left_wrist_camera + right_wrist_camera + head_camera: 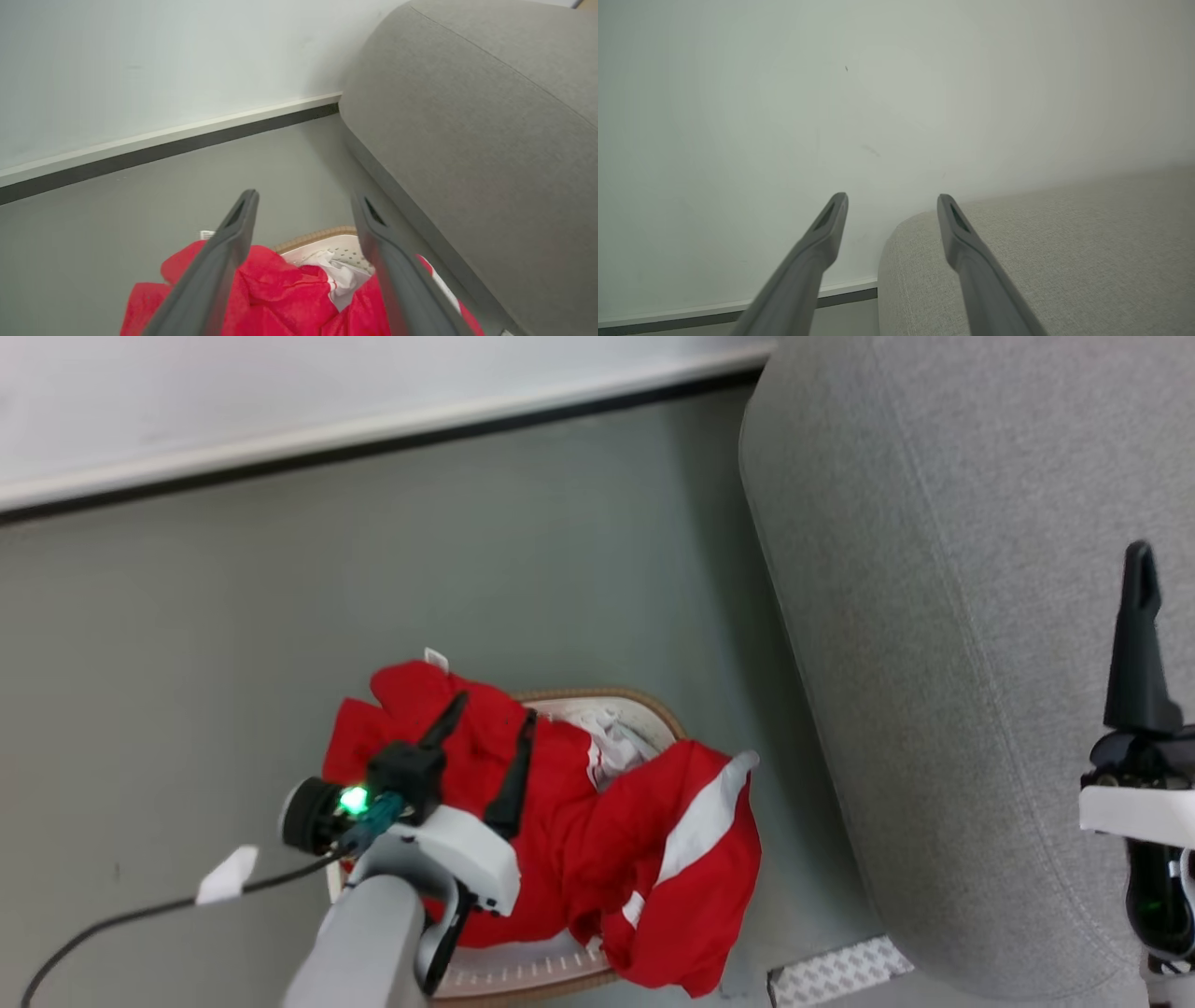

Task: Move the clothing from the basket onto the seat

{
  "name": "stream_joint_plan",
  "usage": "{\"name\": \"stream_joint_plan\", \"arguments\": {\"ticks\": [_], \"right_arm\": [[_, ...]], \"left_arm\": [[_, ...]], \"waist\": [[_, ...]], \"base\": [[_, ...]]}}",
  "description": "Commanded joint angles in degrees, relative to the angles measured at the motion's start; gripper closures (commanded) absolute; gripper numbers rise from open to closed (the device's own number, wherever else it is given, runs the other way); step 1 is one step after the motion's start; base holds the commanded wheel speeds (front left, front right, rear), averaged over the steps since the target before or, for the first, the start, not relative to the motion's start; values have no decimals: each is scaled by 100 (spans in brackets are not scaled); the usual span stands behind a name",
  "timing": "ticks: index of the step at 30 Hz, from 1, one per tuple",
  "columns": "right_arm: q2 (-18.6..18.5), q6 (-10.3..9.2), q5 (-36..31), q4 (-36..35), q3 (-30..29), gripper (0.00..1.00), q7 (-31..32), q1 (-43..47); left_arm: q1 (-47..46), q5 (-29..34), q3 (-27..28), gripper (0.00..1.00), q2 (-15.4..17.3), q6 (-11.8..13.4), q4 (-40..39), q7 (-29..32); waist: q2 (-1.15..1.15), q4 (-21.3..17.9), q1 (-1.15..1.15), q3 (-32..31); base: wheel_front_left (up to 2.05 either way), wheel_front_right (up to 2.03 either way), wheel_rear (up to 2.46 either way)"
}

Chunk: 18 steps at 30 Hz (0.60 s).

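You're in what looks like a sparsely furnished home living room. A large light-grey fabric sofa (934, 663) with rounded edges stands on a smooth grey floor (233, 644). Near it sits a rounded white plastic laundry basket (635, 695) with a tan woven rim, heaped with red and white fabric garments (579, 840). Behind runs a plain white wall (280, 383) with a white skirting board (373, 431).

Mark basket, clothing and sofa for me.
basket (611, 692), head view, woven rim at the far edge.
clothing (569, 831), head view, middle of the red heap.
sofa (952, 663), head view, bare grey upholstery.
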Motion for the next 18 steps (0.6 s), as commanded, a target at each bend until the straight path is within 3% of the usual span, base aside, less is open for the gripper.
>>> {"name": "stream_joint_plan", "arguments": {"ticks": [1,9,18], "right_arm": [[29,-12,27,-45,-40,0,2,-97],[234,-12,4,-156,87,0,2,-494],[426,-12,74,-332,87,0,2,-783]], "left_arm": [[-137,-20,-53,0,30,-43,126,-4],[-1011,-372,-717,0,35,-265,1779,122],[-1746,-609,-1236,0,31,-379,3055,677]], "waist": [[0,-85,-2,305],[0,-450,-2,934],[0,-908,-2,1577]], "base": [[0,0,0],[0,0,0],[0,0,0]]}}
